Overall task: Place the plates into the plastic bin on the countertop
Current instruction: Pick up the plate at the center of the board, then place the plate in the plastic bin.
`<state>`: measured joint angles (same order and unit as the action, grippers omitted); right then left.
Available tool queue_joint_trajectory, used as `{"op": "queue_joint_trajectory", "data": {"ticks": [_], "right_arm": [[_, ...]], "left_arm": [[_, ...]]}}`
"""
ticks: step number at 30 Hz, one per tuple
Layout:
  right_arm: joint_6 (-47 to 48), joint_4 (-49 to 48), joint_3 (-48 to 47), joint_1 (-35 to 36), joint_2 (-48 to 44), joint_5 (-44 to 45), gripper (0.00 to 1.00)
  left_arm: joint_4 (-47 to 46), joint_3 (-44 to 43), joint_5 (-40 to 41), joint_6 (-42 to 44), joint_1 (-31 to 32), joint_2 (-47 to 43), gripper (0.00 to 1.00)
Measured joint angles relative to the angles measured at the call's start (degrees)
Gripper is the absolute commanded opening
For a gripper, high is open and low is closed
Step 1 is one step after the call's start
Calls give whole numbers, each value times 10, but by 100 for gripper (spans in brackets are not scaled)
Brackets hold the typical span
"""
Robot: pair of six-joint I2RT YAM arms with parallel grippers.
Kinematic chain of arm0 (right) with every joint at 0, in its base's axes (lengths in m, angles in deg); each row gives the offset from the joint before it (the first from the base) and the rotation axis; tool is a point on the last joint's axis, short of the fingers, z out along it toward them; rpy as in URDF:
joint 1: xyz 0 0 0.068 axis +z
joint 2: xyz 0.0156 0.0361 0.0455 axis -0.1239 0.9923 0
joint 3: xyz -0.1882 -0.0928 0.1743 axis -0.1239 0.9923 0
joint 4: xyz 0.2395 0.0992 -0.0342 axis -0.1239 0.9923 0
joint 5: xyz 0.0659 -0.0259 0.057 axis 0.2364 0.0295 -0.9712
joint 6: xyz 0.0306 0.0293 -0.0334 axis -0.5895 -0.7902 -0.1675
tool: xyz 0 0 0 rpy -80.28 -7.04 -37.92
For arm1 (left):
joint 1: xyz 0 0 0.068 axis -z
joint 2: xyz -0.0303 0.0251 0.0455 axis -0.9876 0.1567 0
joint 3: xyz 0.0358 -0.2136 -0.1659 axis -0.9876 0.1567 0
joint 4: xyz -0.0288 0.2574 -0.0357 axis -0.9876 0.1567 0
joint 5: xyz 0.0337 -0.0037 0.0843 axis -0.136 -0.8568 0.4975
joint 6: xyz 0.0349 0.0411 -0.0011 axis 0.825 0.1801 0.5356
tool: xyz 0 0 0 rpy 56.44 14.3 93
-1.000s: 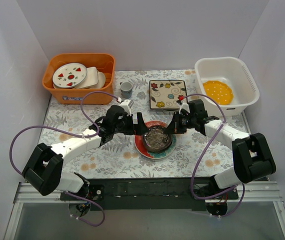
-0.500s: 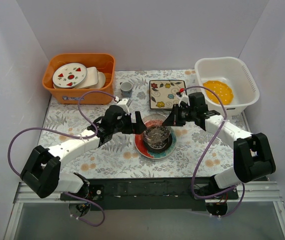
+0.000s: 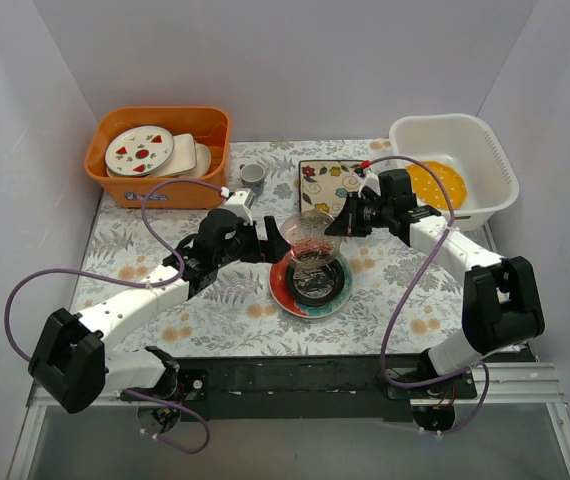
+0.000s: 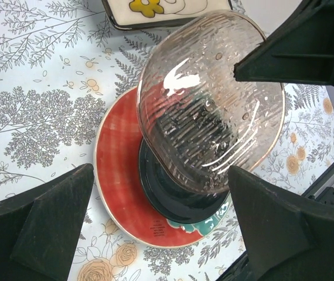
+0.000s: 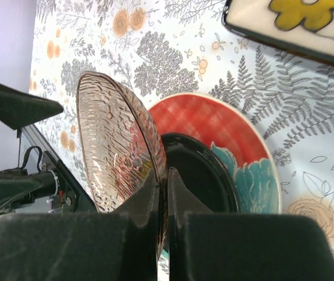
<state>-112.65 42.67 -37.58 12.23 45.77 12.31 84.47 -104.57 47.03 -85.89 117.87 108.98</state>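
The surface (image 3: 125, 245) is pale, printed with grey ferns and small orange flowers, and it carries everything here. At its far right corner stands the white plastic bin (image 3: 500, 170). At the far left corner stands an orange bin (image 3: 165, 190), and in it lie a white round plate (image 3: 138, 150) with red and green marks and some plain pale plates.

The 2 arms reach from the near edge to the middle of the surface. The left gripper (image 3: 277, 243) is spread wide and holds nothing; it is just left of the stack of plates. The right gripper (image 5: 162, 181) is closed on the rim of the clear glass plate (image 4: 208, 111).

The red-and-teal plate (image 4: 117, 170) lies flat in the middle of the surface. The cream square floral plate (image 3: 327, 185) lies flat behind it, a little to the right, apart from it. The clear glass plate is tilted, over the stack and between the 2 grippers. I cannot tell if its low edge touches the plate under it. The dark plate (image 5: 199, 170) lies on the red-and-teal plate. The yellow plate (image 3: 445, 185) lies inside the white plastic bin, on the bottom. A small cup (image 3: 253, 175) stands between the orange bin and the square plate.
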Motion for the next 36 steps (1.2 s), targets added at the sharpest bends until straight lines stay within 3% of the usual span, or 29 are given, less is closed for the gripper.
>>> {"op": "queue_joint_trajectory", "data": {"ticks": [36], "right_arm": [[13,58,-162,-168,64,15,1]], "left_arm": [[-7,11,0,1,0,-14,98]]}}
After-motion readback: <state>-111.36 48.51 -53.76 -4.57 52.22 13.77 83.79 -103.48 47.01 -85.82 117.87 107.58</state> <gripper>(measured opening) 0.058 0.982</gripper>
